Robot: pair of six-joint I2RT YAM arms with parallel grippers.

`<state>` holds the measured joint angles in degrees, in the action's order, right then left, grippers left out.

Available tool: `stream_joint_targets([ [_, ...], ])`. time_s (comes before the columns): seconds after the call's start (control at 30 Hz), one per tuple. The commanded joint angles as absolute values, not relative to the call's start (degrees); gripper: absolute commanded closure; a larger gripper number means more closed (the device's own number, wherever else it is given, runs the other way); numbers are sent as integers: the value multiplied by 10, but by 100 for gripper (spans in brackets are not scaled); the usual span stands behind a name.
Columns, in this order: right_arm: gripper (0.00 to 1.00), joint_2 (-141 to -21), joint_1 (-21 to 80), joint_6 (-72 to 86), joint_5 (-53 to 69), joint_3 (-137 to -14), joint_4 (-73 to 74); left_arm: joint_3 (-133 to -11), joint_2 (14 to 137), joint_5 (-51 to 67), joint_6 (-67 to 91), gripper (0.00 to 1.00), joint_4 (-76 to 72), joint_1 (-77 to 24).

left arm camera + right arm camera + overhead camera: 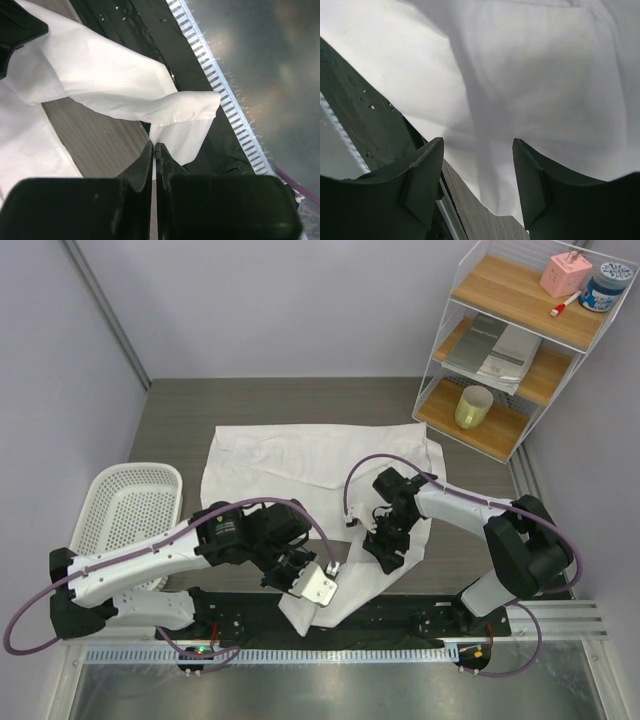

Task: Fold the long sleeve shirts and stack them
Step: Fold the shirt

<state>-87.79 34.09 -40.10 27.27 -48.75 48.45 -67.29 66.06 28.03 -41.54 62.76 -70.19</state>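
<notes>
Folding seems to begin from the near edge, so treat this as a lift-and-carry step. Only one shirt (300, 455) shows. It lies spread on the table to the right of the basket (135, 469), just apart from it, and its near part is bunched and trails toward the arm bases.

Your left gripper (300, 578) is to the right of the basket. It is clenched on a thin edge of that bunched cloth. The left wrist view shows the fingers (135, 175) pressed together with white cloth running in between them. Your right gripper (477, 165) is released, jaws apart, over the shirt's right side and farther from the basket than the left one. I see nothing between its jaws.

My advice is to lower the right gripper onto the matching near edge and close on it before you lift anything. Take both layers if the cloth is doubled there, because a thin shirt slips out of a shallow bite. Then raise both hands level, so the cloth hangs straight between them. Carry the edge away from you and lay it down flat. If you pull with one side alone, you will probably drag the whole shirt toward the basket and wrinkle it.
</notes>
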Motion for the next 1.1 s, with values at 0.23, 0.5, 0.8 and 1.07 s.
stream_joint_targets([
  [0.23,61,-874,347,-448,296,-510,528,-707,611,230,-412,100,618,-642],
  [0.5,66,-889,348,-439,286,-529,526,-744,601,236,-417,100,632,-602],
  [0.8,99,-880,334,-417,276,-561,518,-770,603,206,-431,100,628,-571],
  [1.07,99,-879,254,-353,283,-635,479,-795,624,221,-495,100,647,-509],
])
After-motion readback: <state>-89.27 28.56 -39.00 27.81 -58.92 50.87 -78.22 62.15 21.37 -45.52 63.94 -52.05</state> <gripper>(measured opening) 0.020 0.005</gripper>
